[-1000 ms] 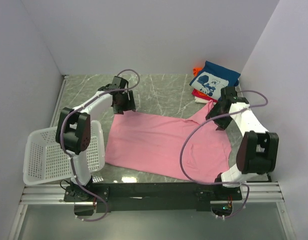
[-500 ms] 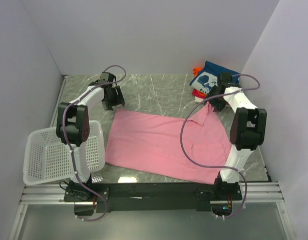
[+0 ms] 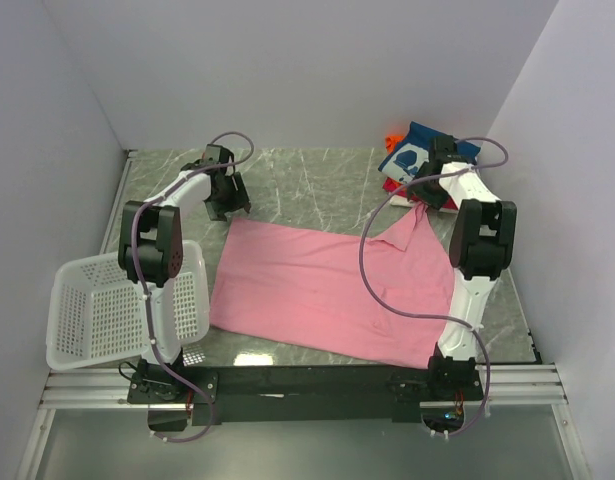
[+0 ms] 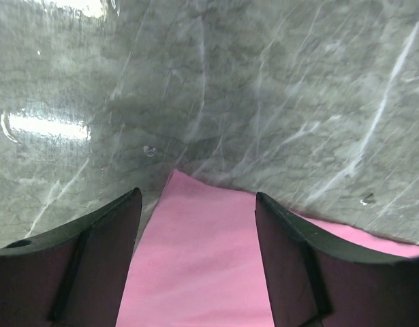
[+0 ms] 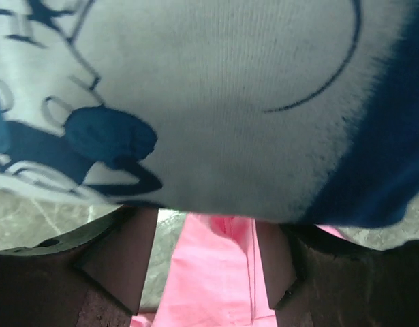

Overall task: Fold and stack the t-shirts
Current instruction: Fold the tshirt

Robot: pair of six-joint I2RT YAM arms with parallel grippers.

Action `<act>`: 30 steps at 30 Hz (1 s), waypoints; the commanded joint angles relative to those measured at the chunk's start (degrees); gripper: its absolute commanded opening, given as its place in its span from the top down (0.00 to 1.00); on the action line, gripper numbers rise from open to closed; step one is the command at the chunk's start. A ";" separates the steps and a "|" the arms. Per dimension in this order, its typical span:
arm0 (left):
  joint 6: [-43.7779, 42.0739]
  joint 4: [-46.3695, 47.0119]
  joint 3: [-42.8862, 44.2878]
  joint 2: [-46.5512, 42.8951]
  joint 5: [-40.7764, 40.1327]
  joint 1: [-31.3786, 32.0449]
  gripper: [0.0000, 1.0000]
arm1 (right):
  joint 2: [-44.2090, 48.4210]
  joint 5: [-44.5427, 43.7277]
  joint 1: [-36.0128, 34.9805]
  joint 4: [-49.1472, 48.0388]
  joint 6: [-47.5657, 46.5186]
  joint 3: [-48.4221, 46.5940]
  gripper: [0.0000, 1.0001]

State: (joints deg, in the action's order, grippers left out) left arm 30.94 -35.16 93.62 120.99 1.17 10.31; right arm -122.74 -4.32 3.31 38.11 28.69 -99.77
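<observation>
At the centre of the grey marbled surface [image 3: 317, 185], the pink t-shirt [image 3: 327, 285] lies spread out largely flat, its far right corner drawn up into a raised peak. The left end effector [image 3: 230, 208] sits low at the shirt's far left corner. In the left wrist view its jaws stand apart, and the pink corner [image 4: 202, 259] lies flat on the surface between the two fingers [image 4: 93, 266], not pinched. The right end effector [image 3: 423, 200] is at the raised far right corner, just beside the stack of folded t-shirts [image 3: 427, 160] in the far right of the surface. In the right wrist view [image 5: 204, 225] its jaws also stand apart, with pink cloth [image 5: 209, 272] between them and a strip of bare surface showing beside the left finger. The navy t-shirt [image 5: 216, 102] with white print, top of the stack, fills the view directly beyond the fingertips. A white mesh basket [image 3: 107, 315] stands at the near left, right beside the pink t-shirt.
</observation>
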 commanded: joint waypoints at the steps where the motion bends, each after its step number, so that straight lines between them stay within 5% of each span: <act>1: 0.44 -0.61 2.79 0.39 -0.99 -0.02 0.27 | -1.36 -1.31 0.38 1.18 -1.18 -2.54 0.35; 7: 0.17 -1.58 3.67 0.48 -0.99 -0.02 0.27 | -2.33 -1.31 0.38 0.83 -1.88 -1.84 0.42; 22: 0.44 -2.11 3.93 0.47 -2.93 -0.02 0.27 | -1.54 -1.22 0.38 1.79 -2.41 -2.89 0.94; 30: 0.88 -4.13 4.90 1.53 -5.21 0.24 0.34 | -0.84 -0.52 0.38 1.53 -1.88 -1.22 1.00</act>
State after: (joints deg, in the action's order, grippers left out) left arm 31.16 -38.11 96.44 121.93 -2.07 10.33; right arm -124.92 -4.84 3.31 39.44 26.89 -100.18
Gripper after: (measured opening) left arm 0.668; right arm 0.044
